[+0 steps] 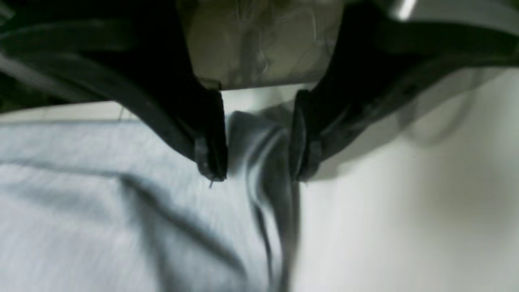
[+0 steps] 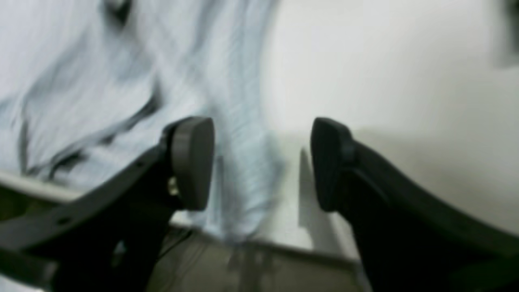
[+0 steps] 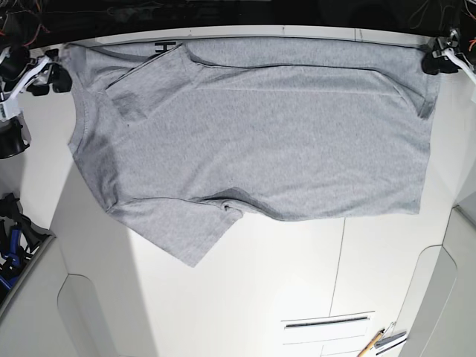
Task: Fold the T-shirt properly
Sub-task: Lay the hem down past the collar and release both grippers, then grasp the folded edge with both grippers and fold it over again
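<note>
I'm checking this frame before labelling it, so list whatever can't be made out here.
- Base view: the black print on the T-shirt is mostly hidden by a fold; only a trace shows at the far edge.
- Base view: both grippers sit at the picture's corners, too small to read.
- Left wrist view: motion blur hides whether the left gripper pinches the cloth bunched between its fingers.
- Right wrist view: the right gripper is open, but blur hides the shirt's edge.

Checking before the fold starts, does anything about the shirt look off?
Yes. The shirt isn't flat: its far sleeve is folded over the body, with black lettering peeking out at the far edge.
</note>
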